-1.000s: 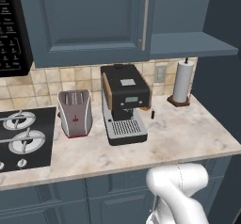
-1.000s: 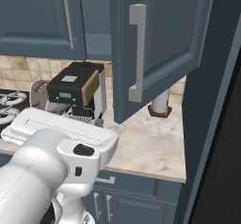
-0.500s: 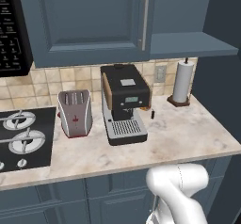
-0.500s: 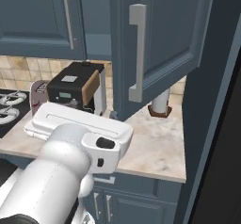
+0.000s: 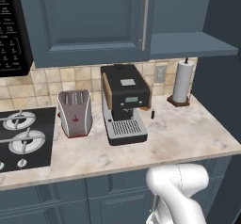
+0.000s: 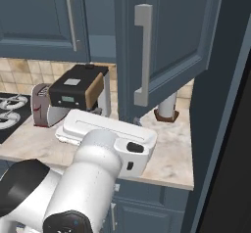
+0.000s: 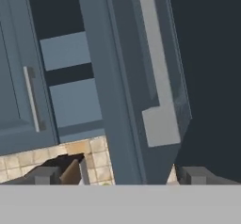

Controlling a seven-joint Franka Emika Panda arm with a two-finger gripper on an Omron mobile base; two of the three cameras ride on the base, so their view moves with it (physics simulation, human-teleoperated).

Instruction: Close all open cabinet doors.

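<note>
One slate-blue cabinet door (image 6: 169,36) stands swung open toward me over the right end of the counter, its silver bar handle (image 6: 142,56) facing out. In the hand view this open door (image 7: 127,86) runs up the middle, with the cabinet's inner shelves (image 7: 70,49) to the left of it. My gripper (image 7: 117,178) is open just below the door's lower edge, both fingertips (image 7: 42,175) spread wide and holding nothing. The neighbouring door (image 5: 89,20) on the left is shut, as is the same door (image 6: 39,16) in the right base view.
On the marble counter (image 5: 188,133) stand a black coffee machine (image 5: 124,100), a silver toaster (image 5: 74,112) and a paper towel roll (image 5: 181,82). A stove top (image 5: 23,136) lies at the left under a black microwave (image 5: 12,30). A tall dark panel (image 6: 220,104) walls the right side.
My arm has swung right and risen toward the open door's lower edge. The doors and counter things have not moved.
</note>
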